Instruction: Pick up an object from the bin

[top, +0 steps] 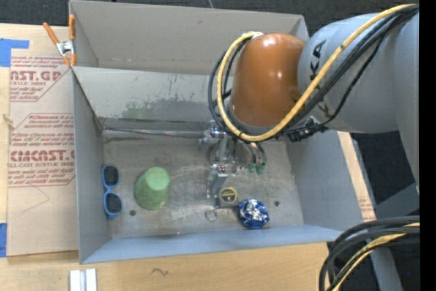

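The arm's orange cover (266, 82) is seen uppermost. Below it the gripper (219, 184) is lowered to the right of the green cup (152, 187); whether it is open or closed cannot be told. A small yellow-and-black round thing (229, 195), farther right of the cup, lies just beside the gripper.

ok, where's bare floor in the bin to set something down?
Bare bin floor between the green cup and the gripper, and along the back wall behind the cup and the blue sunglasses. Crowded front right: the gripper, a small yellow-black round thing and a blue-white ball sit close together.
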Robot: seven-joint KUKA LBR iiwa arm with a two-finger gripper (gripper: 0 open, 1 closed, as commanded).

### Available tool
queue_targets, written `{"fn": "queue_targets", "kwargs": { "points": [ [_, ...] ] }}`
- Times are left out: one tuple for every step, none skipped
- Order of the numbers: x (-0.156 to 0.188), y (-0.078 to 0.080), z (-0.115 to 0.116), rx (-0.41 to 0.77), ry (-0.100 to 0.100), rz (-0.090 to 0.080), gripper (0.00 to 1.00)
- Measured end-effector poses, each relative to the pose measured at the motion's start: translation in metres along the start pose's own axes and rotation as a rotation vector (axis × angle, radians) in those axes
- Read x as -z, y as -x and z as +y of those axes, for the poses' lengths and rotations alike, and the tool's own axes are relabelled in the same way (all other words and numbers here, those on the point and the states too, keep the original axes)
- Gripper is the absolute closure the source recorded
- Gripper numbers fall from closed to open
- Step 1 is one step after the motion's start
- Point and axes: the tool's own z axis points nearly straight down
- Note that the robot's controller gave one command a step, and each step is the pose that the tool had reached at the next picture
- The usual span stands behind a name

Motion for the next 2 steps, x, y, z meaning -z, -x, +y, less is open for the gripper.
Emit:
{"fn": "queue_targets", "kwargs": {
  "points": [
    [-0.1034,-0.0342,-0.0918,0.052,-0.003,0.009,0.00],
    [-0.0988,-0.0313,-0.0876,0.057,-0.001,0.002,1.00]
  ]
}}
